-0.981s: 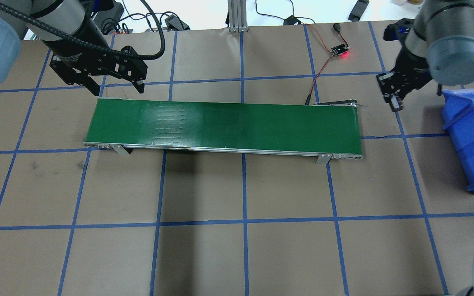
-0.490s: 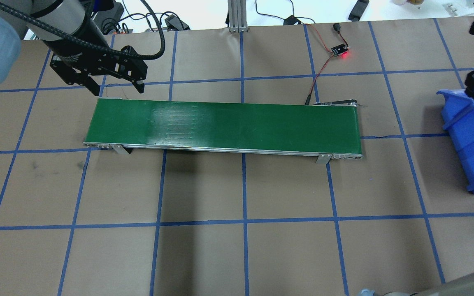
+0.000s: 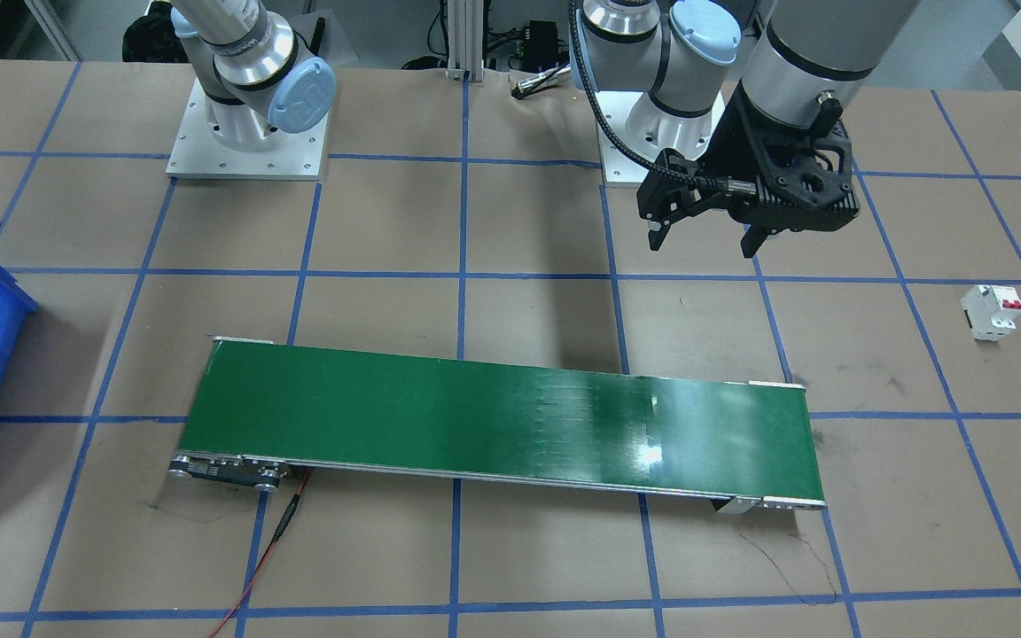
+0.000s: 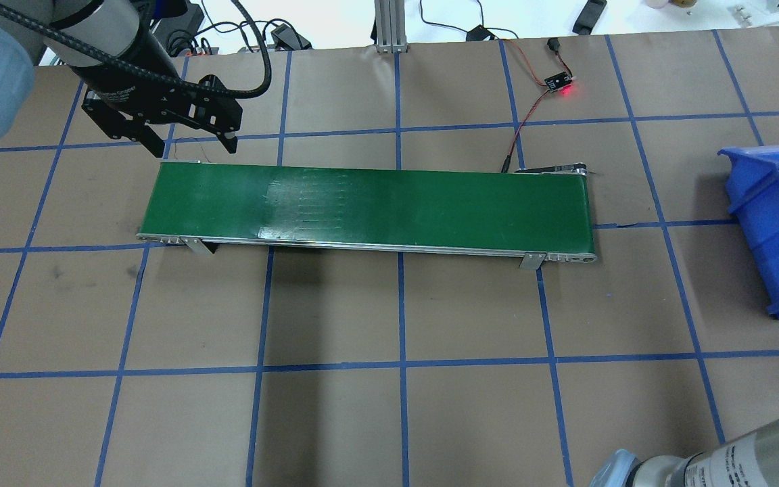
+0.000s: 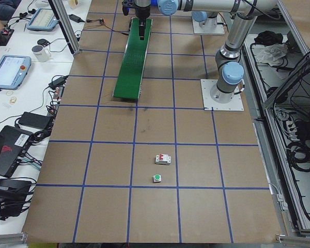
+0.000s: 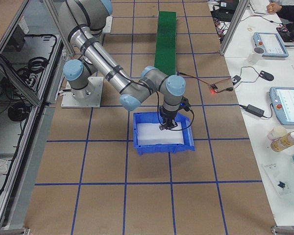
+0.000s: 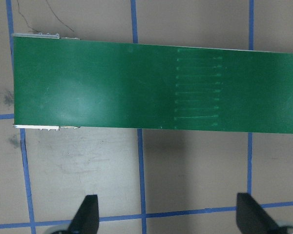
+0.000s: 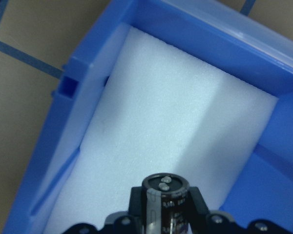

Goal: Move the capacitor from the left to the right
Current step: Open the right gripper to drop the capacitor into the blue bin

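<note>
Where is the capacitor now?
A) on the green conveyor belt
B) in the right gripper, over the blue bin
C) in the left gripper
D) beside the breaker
B: the right wrist view shows the capacitor clamped in the right gripper above the blue bin.

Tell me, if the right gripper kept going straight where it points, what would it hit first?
The right gripper would probably meet the white foam lining the blue bin, directly below. The capacitor it grips may touch first; the gap is hard to judge.
</note>
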You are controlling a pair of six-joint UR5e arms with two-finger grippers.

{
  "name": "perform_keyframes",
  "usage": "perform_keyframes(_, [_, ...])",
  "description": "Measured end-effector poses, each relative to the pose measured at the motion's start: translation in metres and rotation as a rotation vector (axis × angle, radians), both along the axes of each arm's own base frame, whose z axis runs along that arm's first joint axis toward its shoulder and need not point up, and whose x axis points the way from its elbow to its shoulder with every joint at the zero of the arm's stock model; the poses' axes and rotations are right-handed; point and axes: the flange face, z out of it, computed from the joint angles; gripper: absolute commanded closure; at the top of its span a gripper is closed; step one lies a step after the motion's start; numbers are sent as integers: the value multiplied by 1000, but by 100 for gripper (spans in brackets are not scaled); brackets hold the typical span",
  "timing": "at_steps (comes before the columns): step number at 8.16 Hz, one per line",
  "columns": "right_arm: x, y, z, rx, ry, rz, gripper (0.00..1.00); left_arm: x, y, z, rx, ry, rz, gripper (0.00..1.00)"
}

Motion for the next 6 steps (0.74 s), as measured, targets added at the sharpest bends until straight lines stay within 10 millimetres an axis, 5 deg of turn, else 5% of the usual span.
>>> perform_keyframes(1, [-11,2,-30,5,-9,13,70,0,0,0,0,0,0,0])
perform_keyframes(2, [-16,2,-52,13,-18,19,10,0,0,0,0,0,0,0])
perform_keyframes(4, [-18,2,-71,22,-30,25,0,0,0,-1,1,0,0,0])
perform_keyframes(6, [-18,4,-51,4,-8,28,0,0,0,-1,1,0,0,0])
